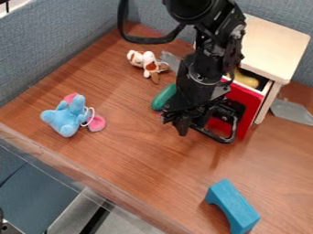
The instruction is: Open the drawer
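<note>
The brown table runs across most of the frame, with blue-grey padded walls behind it and along the upper left. Over it the black arm comes down from the top edge, right of centre. The pale wooden cabinet stands at the upper right, and from it the drawer, the thing this job is about, sticks out partly open, its red front facing the middle of the frame. What looks like its black handle loops out low, just beside the claw. The claw hangs near the centre, in front of the drawer; from here I cannot tell how far open it is, or whether it has hold of anything.

At the lower right lies a blue block with an arched underside. A light blue toy with pink parts and a white string sits at the left. A flat grey piece lies right of the cabinet. Up near the top, left of the arm, is a white and brown toy. Something green shows just beside the arm, and something yellow inside the drawer.
</note>
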